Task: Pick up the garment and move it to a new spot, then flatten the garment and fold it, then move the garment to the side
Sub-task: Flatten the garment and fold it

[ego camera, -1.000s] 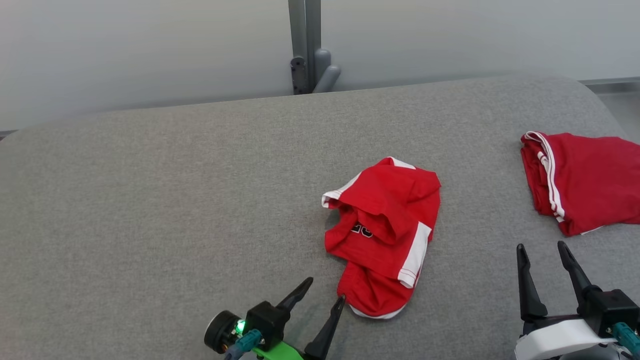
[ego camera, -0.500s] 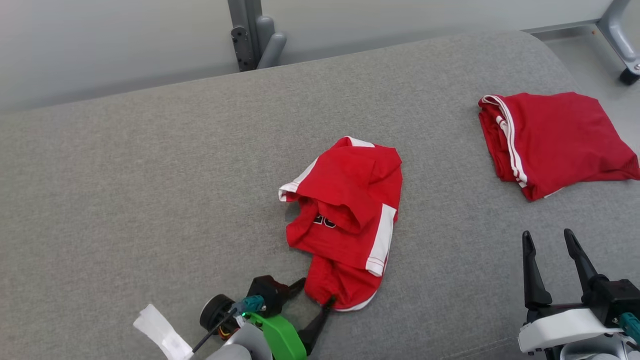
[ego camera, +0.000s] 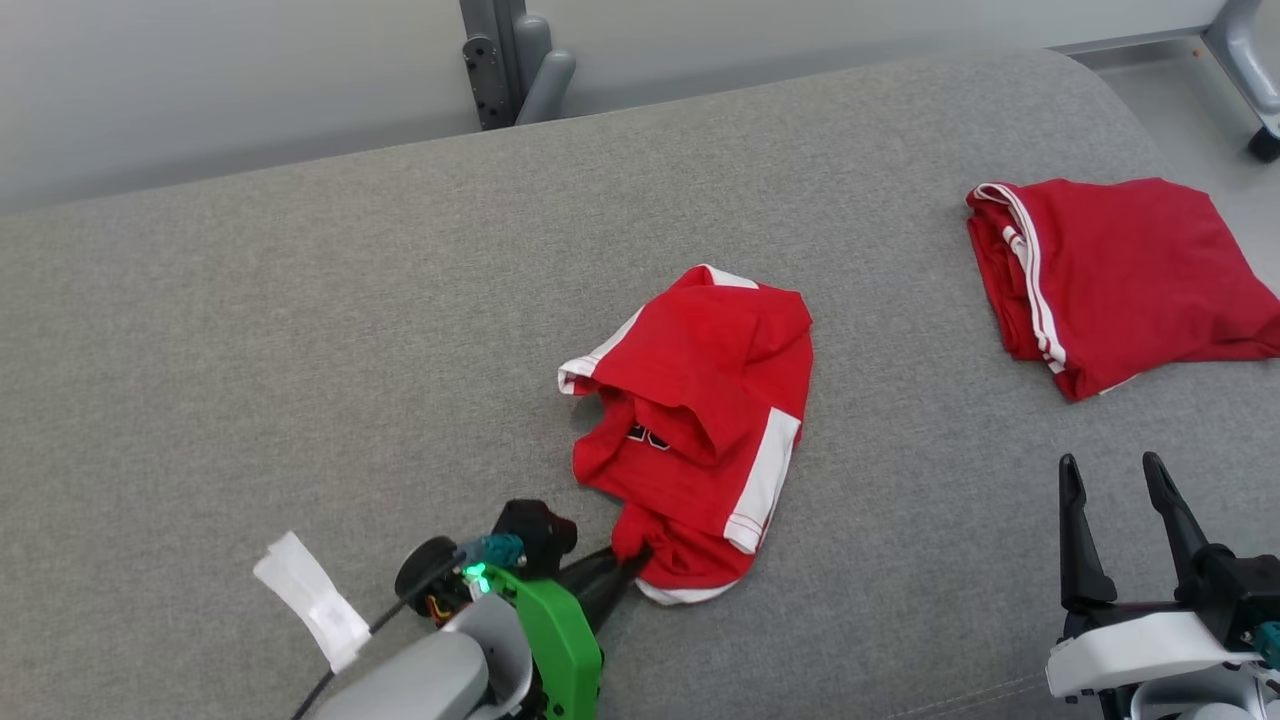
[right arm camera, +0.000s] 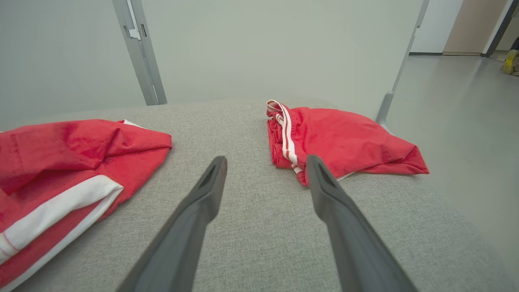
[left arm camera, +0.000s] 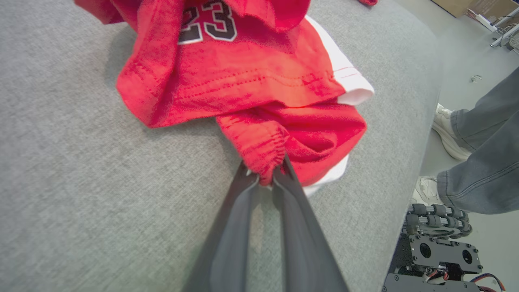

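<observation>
Left wrist view's top edge crops the garment [left arm camera: 251, 81].

Garment [ego camera: 700, 420]: red knit cloth, matt, white panels, visible hem stitching. Table cover [ego camera: 300, 350] under it: grey woven fabric, coarse, matt. Second red garment [ego camera: 1120, 270] to its right: smoother cloth, faint sheen. Left gripper [left arm camera: 266, 175] at its hem: dark, smooth, matt, probably plastic. Green wrist bracket [ego camera: 555, 640] behind that: glossy plastic.
</observation>
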Controlling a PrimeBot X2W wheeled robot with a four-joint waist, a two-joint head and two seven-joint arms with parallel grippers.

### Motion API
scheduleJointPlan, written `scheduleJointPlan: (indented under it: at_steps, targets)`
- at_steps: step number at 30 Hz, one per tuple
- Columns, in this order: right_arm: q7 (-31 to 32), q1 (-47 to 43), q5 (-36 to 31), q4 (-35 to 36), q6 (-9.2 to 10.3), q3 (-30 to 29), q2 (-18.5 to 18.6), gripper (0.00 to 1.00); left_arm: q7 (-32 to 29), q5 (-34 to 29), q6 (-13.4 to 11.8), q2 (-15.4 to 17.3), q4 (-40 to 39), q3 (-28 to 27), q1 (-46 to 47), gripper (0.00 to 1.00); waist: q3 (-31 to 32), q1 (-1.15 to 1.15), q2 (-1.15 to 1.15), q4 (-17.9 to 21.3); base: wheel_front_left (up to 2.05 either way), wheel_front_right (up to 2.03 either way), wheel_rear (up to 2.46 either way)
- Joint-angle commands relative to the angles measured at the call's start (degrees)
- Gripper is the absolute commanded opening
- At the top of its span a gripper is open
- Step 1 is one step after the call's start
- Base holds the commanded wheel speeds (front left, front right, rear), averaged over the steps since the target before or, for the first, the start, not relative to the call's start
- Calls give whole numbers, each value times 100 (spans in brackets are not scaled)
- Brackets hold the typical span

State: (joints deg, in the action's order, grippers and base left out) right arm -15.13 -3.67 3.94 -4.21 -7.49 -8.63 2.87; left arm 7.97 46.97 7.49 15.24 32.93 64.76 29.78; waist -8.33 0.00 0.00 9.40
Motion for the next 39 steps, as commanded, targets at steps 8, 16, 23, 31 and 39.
scheduleJointPlan:
  at_steps: [8,16,23,31,39]
  targets:
    - [1,-168,131,-49,0,0,9,100,-741,705,-1080,662,-1570,-949,429,0,170,0,0,-336,0,0,0]
    - [1,-157,225,-129,0,55,10,100,-1080,991,-2094,1180,-3607,-1629,475,0,252,0,0,-568,0,0,0]
    - [1,-86,270,-204,0,127,10,100,-1165,934,-2526,1093,-3791,-1628,391,0,324,0,0,-646,0,0,0]
    - [1,-104,242,-239,0,148,9,100,-1015,1238,-2597,994,-2600,-1772,43,0,326,0,0,-612,0,0,0]
    - [1,-158,182,-298,0,169,10,100,-542,1372,-2462,989,-1230,-1787,-726,0,262,0,0,-477,0,0,0]
